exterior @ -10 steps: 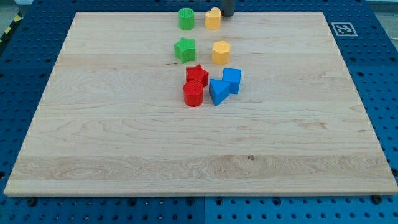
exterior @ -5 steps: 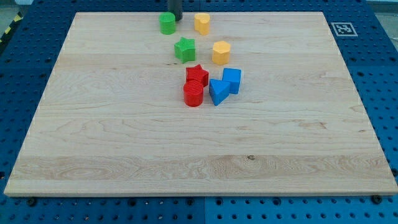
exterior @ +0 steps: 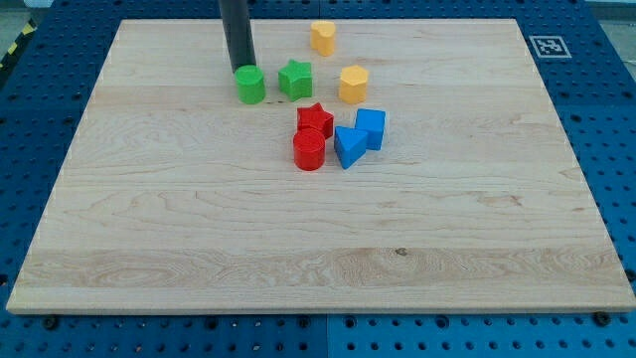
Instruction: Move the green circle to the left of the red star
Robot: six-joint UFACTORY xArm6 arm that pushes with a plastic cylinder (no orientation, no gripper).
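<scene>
You are mid-push: my tip (exterior: 242, 68), a bare rod with no jaws to open or close, touches the top side of the green circle (exterior: 250, 86), just left of the green star (exterior: 295, 79); next drive it down the desk (exterior: 149, 219) to the left of the red star (exterior: 315, 118).

Green circle (exterior: 250, 85): short upright cylinder, flat top, resting on the board toward the view's top. Red star (exterior: 315, 119): flat-lying star block below and to the view's right of the green circle, apart from it.
</scene>
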